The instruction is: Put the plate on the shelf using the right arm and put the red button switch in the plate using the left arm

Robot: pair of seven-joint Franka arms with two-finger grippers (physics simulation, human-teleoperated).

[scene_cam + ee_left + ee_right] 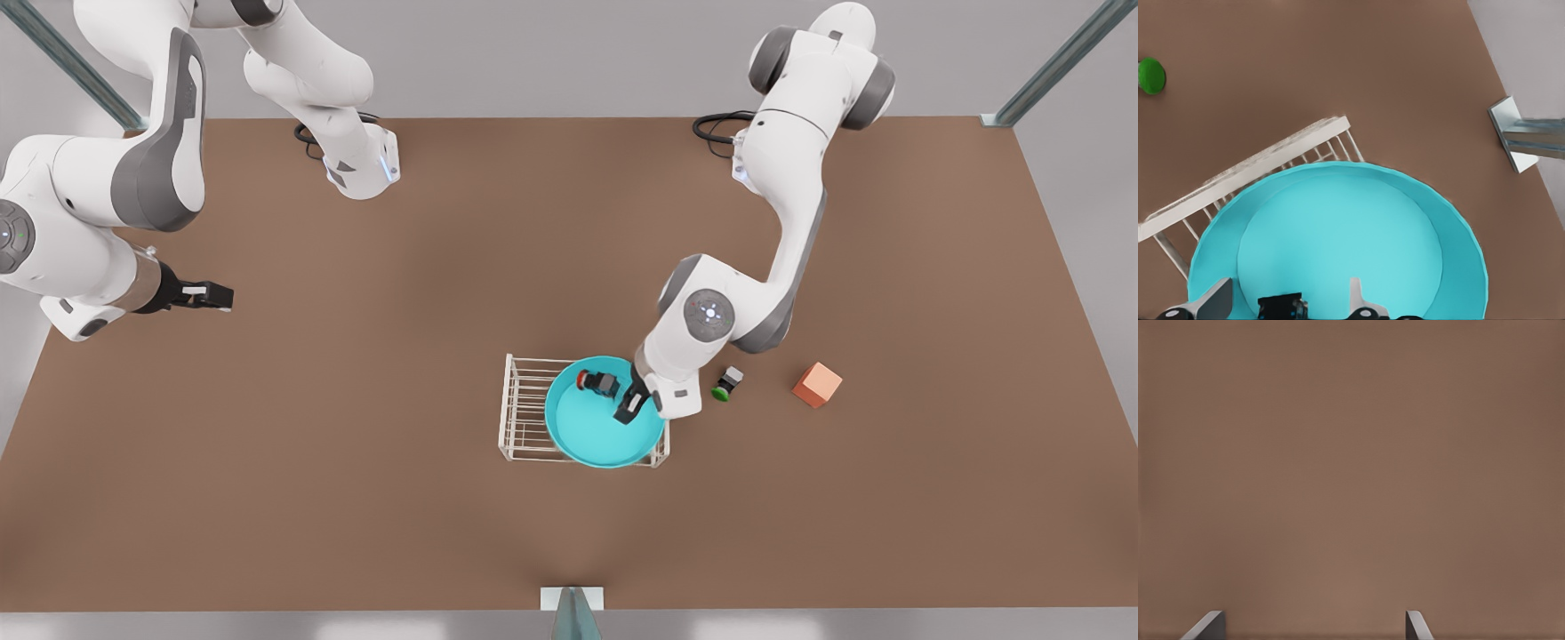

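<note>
Plate (597,425): we see it lying on the rack (524,409), toward the rack's end at the front view's right, its rim just inside the wire edge there.
Switch (599,383): it lies on its side inside the plate, near the rim, red cap toward the front view's left; in the left wrist view we see its dark body (1280,307) between the fingers.
Left gripper (629,404): it hangs over the plate just beside the switch; we see its fingers (1218,299) spread wide, not pressing on the switch body between them.
Right gripper (212,294): it waits far off at the front view's left, above bare table (1351,467); we see its fingertips (1208,623) well apart, holding nothing.
Green switch (726,384): it sits on the table just beyond the left arm's wrist, at the front view's right of the rack.
Cube (817,384): orange, farther to that side, well apart from the rack.
</note>
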